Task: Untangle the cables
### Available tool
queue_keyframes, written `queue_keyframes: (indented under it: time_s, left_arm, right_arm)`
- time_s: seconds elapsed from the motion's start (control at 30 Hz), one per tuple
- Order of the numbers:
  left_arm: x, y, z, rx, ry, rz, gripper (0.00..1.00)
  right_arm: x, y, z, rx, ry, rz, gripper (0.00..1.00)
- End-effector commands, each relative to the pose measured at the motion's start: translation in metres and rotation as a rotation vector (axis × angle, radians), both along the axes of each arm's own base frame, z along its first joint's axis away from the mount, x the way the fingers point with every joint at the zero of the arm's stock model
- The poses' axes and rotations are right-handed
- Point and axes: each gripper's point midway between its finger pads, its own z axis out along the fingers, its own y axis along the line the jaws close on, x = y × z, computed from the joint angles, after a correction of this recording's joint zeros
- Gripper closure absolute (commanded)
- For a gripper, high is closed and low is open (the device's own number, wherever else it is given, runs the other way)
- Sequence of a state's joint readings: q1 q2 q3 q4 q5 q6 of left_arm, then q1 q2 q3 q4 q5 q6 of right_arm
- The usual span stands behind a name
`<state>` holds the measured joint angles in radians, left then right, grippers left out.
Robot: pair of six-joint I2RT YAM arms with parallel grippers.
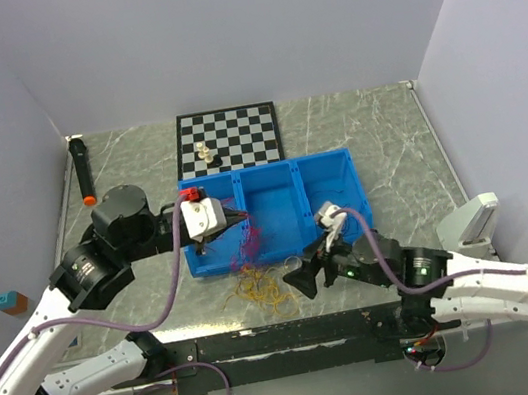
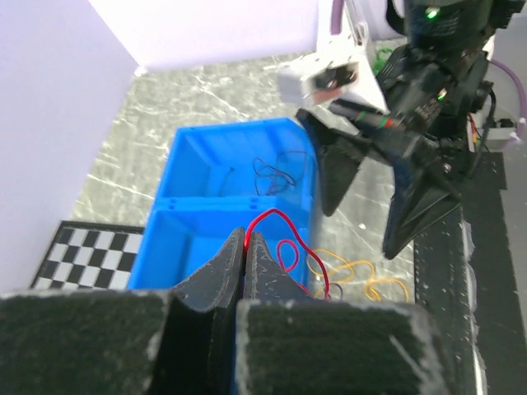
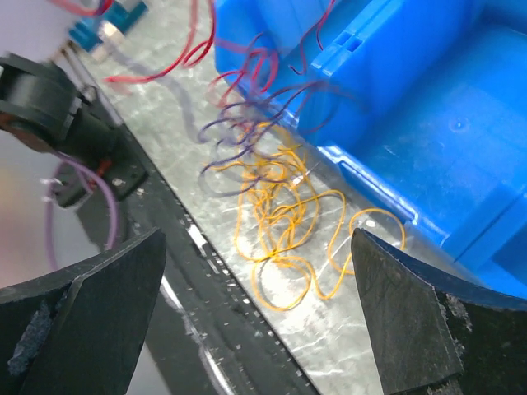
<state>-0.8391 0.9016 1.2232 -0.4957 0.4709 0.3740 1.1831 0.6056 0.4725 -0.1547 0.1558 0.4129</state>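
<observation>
Separation step. The left end effector is pinched tight on a red strand, raised by the bin. The right end effector gapes wide, holding nothing, above the orange loops. The cables lie bunched on the surface against the bin's front. Next, likely: right drops, grips orange, arms part slowly.

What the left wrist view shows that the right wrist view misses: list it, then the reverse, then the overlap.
Only the left wrist: the left gripper shut on the red cable, the chessboard, and a dark strand lying inside the blue bin. Only the right wrist: purple strands looping across the orange loops. Both: the bin, the red cable, the orange loops on the table, and the open right gripper.
</observation>
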Motion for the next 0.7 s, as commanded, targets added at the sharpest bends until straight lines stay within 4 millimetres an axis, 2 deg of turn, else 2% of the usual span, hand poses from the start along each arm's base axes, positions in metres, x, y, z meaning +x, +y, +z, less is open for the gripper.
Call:
queue_keyframes:
  time_s: [0.0, 0.17, 0.3, 0.47, 0.53, 0.6, 0.67]
  left_arm:
    - [-0.009, 0.001, 0.001, 0.000, 0.051, -0.029, 0.99]
    - [-0.011, 0.003, 0.014, -0.021, 0.041, -0.028, 0.99]
    - [-0.011, 0.005, 0.025, -0.037, 0.025, -0.027, 0.99]
    - [-0.014, 0.006, 0.039, -0.062, 0.014, -0.034, 0.99]
    - [-0.016, 0.006, 0.044, -0.072, 0.012, -0.045, 0.99]
    - [-0.016, 0.006, 0.047, -0.075, 0.013, -0.045, 0.99]
    - [-0.016, 0.006, 0.051, -0.084, 0.012, -0.044, 0.99]
  right_arm:
    - [0.012, 0.024, 0.045, 0.075, -0.116, 0.019, 0.00]
    - [0.016, 0.047, 0.058, 0.077, -0.170, 0.063, 0.00]
    - [0.013, 0.062, 0.050, 0.061, -0.150, 0.097, 0.01]
    - [0.013, 0.071, 0.041, 0.058, -0.117, 0.103, 0.09]
    - [0.016, 0.073, 0.042, 0.060, -0.116, 0.092, 0.16]
    - [0.019, 0.073, 0.041, 0.059, -0.111, 0.073, 0.28]
    - [0.021, 0.072, 0.039, 0.055, -0.101, 0.056, 0.51]
